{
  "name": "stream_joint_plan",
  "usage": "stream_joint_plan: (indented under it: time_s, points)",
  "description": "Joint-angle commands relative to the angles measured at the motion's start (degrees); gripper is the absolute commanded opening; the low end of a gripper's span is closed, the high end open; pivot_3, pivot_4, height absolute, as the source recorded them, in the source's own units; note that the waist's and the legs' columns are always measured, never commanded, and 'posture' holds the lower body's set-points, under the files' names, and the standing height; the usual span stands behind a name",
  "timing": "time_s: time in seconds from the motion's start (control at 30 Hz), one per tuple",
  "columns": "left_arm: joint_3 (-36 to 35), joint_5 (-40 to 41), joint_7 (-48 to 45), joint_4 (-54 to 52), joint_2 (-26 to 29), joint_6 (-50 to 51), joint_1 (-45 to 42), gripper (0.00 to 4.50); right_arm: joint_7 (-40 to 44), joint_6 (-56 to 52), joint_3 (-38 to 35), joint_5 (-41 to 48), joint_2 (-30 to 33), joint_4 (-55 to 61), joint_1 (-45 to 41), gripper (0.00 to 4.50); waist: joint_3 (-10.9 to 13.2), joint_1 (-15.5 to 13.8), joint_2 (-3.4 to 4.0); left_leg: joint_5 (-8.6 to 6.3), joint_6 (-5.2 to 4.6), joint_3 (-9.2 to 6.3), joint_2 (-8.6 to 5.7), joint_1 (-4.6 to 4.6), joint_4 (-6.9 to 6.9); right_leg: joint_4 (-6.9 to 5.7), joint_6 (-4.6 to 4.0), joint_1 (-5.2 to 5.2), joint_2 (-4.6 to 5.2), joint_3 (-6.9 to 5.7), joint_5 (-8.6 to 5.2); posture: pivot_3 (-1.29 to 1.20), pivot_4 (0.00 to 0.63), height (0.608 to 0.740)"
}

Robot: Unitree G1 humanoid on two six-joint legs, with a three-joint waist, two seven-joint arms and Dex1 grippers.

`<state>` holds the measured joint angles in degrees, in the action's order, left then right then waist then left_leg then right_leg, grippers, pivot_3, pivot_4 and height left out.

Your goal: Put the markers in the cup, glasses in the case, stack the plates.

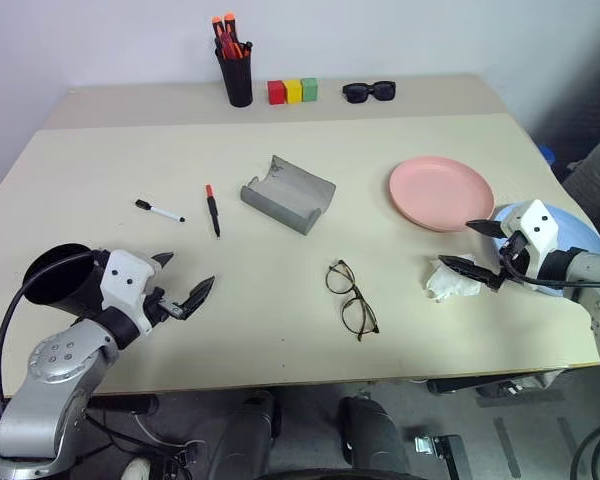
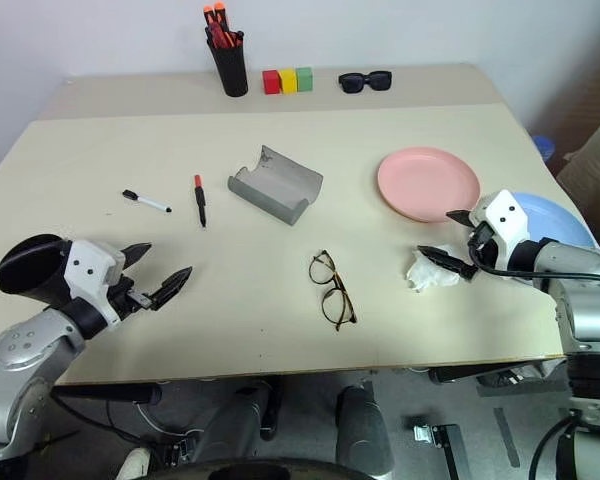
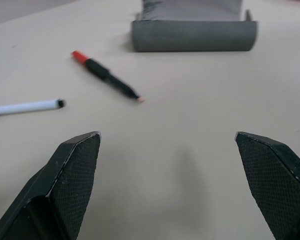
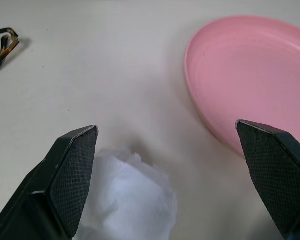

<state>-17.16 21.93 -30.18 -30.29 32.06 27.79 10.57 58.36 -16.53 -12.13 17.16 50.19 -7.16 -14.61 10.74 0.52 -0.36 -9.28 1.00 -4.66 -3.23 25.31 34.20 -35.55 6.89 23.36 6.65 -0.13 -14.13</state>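
Two markers lie left of centre: a white-barrelled one (image 1: 159, 211) and a black one with a red tip (image 1: 212, 209). The black cup (image 1: 55, 274) stands at the near left, partly behind my left arm. My left gripper (image 1: 187, 272) hovers open just right of the cup, pointing toward the markers (image 3: 107, 76) and the open grey case (image 1: 288, 194). The glasses (image 1: 351, 298) lie near the front centre. A pink plate (image 1: 440, 192) sits at the right. The blue plate (image 2: 558, 218) lies behind my open right gripper (image 1: 458, 245), which hangs over a white tissue (image 1: 450, 282).
Along the back edge stand a tall black holder of orange-capped pens (image 1: 236, 70), a row of red, yellow and green blocks (image 1: 293, 91) and black sunglasses (image 1: 369, 91). The table's front edge runs close under both arms.
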Motion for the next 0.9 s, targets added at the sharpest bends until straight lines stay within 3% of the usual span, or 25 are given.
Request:
stream_joint_plan:
  time_s: [0.03, 0.6, 0.77, 0.9]
  points:
    - [-0.92, -0.16, 0.00, 0.00, -0.50, -2.44, 0.08, 4.43, 0.10, 0.50, -1.56, 0.71, 0.98, 1.13, -0.12, 4.50, 0.00, -0.03, 0.00, 0.00, 0.00, 0.00, 0.00, 0.00, 0.00, 0.00, 0.00, 0.00, 0.00, 0.00, 0.00, 0.00, 0.150, 0.740]
    - [2.44, -1.69, 3.63, -1.20, -0.65, -1.22, -4.99, 4.43, -1.68, -0.21, 1.63, 0.80, -1.70, 4.36, -3.43, 4.50, 0.00, -0.04, 0.00, 0.00, 0.00, 0.01, -0.01, 0.00, 0.01, -0.01, 0.00, -0.01, 0.00, 0.00, 0.00, 0.00, 0.150, 0.740]
    - [4.51, -1.37, 7.63, -1.49, -2.01, 3.89, -10.41, 4.43, -3.54, -2.20, 3.49, 1.38, -4.08, 10.10, -3.60, 4.50, 0.00, -0.17, -0.01, 0.01, -0.01, -0.01, -0.02, 0.00, 0.02, -0.02, 0.03, -0.01, -0.01, 0.00, 0.02, 0.00, 0.150, 0.740]
    - [9.31, -2.85, 17.23, 0.04, -7.04, 16.95, -22.06, 4.43, -6.77, -5.23, 4.25, 2.88, -7.39, 16.73, -3.06, 4.50, 0.02, -0.88, -0.07, 0.02, -0.02, -0.04, -0.04, 0.00, 0.09, -0.08, 0.08, -0.03, -0.06, -0.01, 0.04, 0.00, 0.150, 0.740]
